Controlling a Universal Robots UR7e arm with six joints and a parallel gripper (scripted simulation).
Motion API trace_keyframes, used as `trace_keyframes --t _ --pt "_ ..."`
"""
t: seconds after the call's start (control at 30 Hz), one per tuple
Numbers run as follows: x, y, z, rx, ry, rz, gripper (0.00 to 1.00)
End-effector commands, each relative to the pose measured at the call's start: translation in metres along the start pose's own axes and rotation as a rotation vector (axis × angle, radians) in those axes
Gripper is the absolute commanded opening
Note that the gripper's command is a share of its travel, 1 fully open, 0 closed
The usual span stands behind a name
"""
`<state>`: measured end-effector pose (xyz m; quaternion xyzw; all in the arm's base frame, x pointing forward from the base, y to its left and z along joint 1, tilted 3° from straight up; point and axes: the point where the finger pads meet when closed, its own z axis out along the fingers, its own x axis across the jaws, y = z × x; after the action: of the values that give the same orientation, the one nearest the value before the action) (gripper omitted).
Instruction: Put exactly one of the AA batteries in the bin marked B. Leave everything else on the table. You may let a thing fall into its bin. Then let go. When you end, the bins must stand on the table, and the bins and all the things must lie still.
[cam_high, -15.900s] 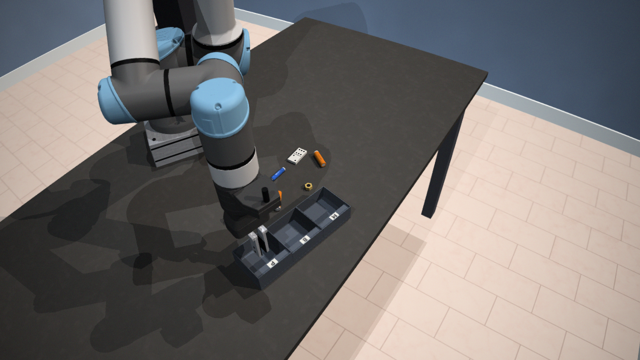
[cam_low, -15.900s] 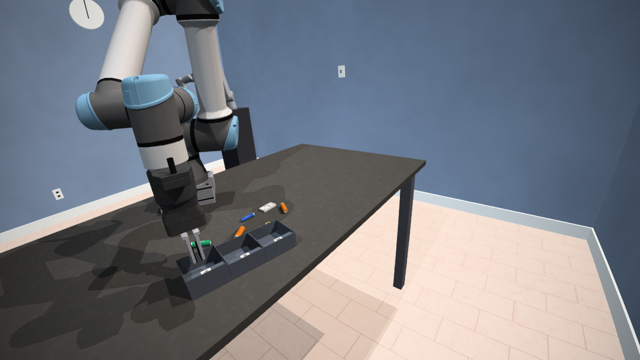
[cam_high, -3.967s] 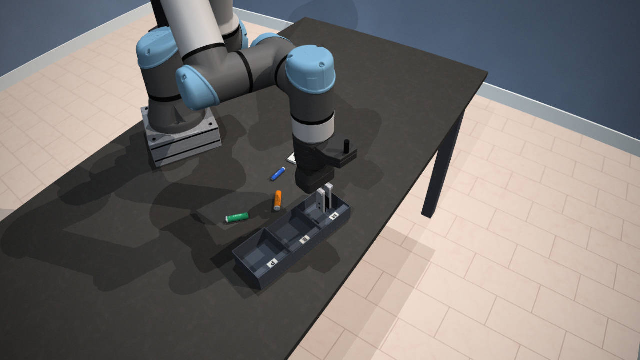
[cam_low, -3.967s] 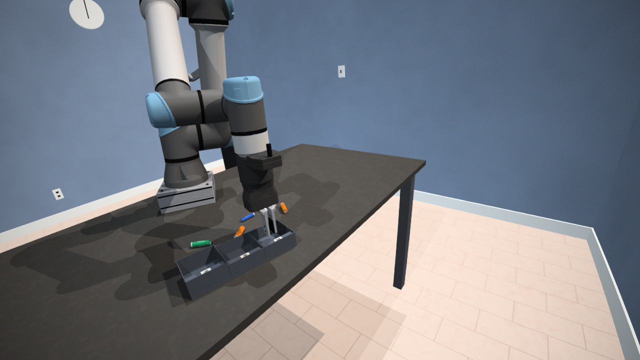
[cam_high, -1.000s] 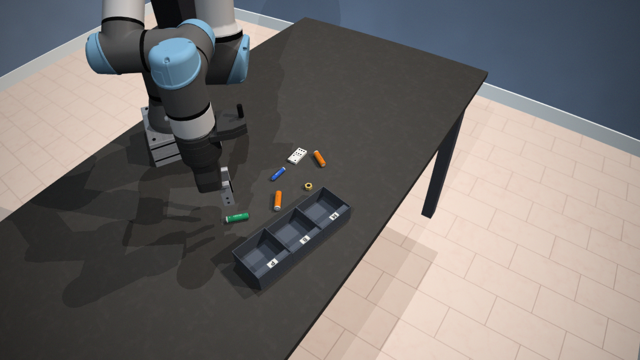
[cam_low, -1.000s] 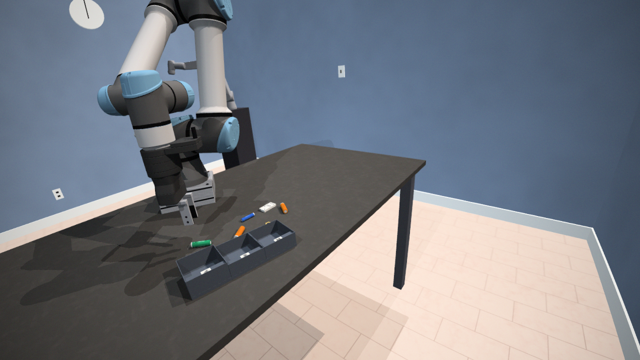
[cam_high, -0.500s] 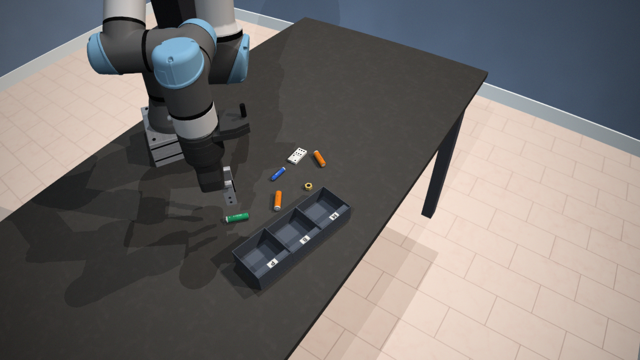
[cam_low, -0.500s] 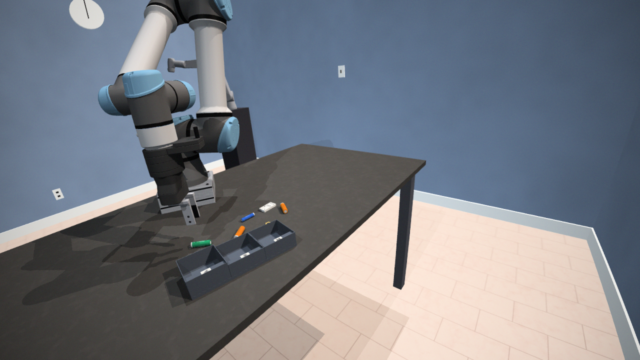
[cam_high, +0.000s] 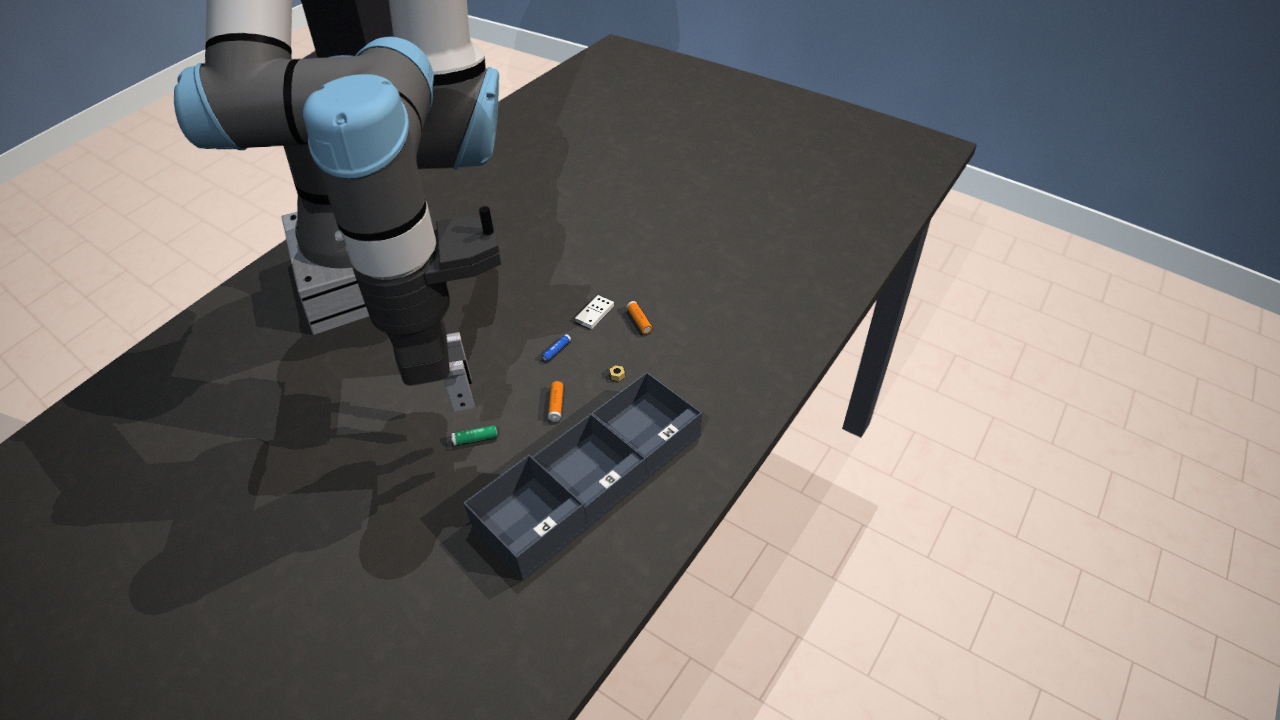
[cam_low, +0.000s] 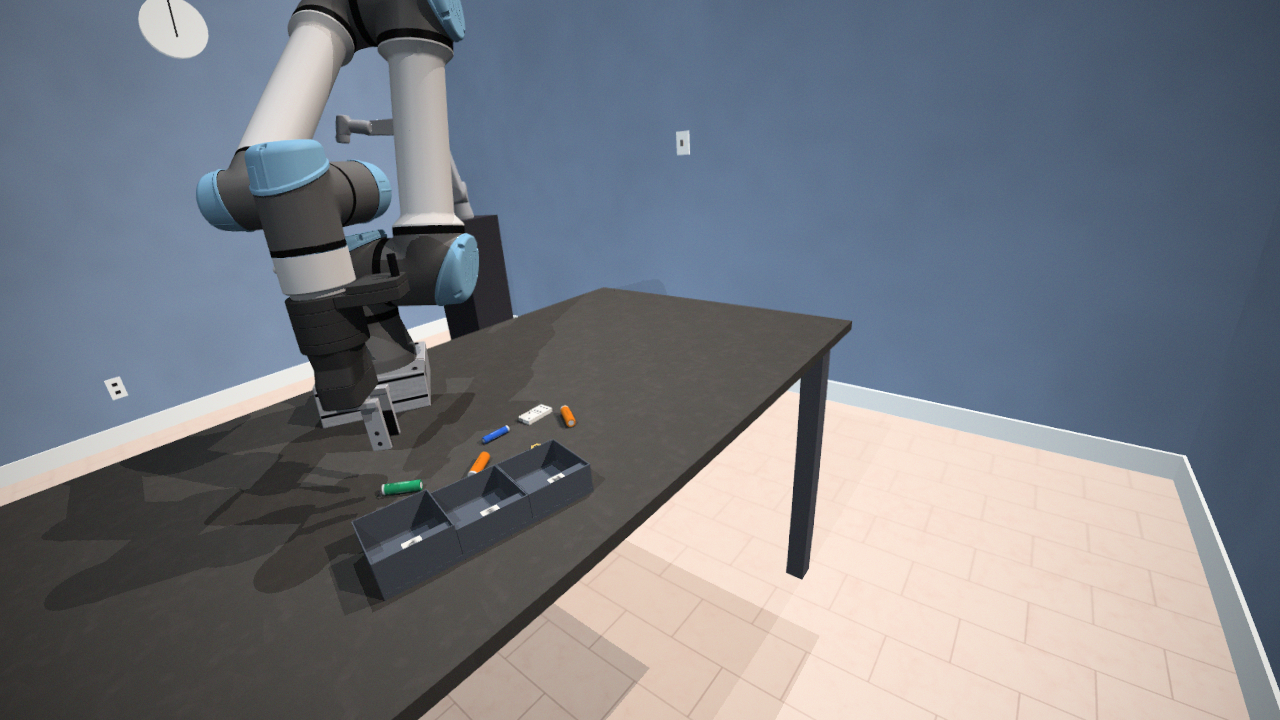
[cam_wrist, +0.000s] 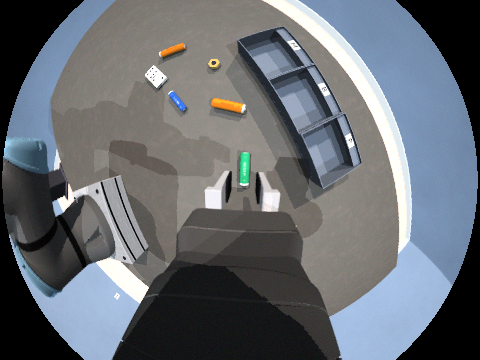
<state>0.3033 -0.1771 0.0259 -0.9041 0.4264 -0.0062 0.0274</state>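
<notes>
A green AA battery (cam_high: 474, 436) lies on the dark table, left of the bins; it also shows in the exterior view (cam_low: 401, 487) and in the wrist view (cam_wrist: 244, 167). My gripper (cam_high: 459, 394) hangs open and empty a little above the table, just behind the green battery; in the wrist view (cam_wrist: 242, 191) the battery lies in line between the fingertips, below them. An orange battery (cam_high: 555, 400) lies near bin B (cam_high: 586, 465). A second orange battery (cam_high: 638, 317) and a smaller blue battery (cam_high: 555, 347) lie farther back. Bin B is the middle of three joined dark bins and looks empty.
Bin P (cam_high: 519, 519) and bin M (cam_high: 651, 419) flank bin B, near the table's front edge. A white domino (cam_high: 593, 310) and a brass nut (cam_high: 616, 372) lie behind the bins. The arm's base (cam_high: 322, 286) stands at the back left.
</notes>
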Motion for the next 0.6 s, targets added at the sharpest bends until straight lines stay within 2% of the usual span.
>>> trace_keyframes --t 0.0,0.23,0.47,0.57 --pt "0.0 0.0 0.0 0.0 0.001 0.0 0.6" --pt "0.0 0.0 0.0 0.0 0.001 0.0 0.6" --pt "0.0 0.0 0.028 0.0 0.001 0.0 0.6" --pt "0.0 0.0 0.032 0.0 0.001 0.0 0.6"
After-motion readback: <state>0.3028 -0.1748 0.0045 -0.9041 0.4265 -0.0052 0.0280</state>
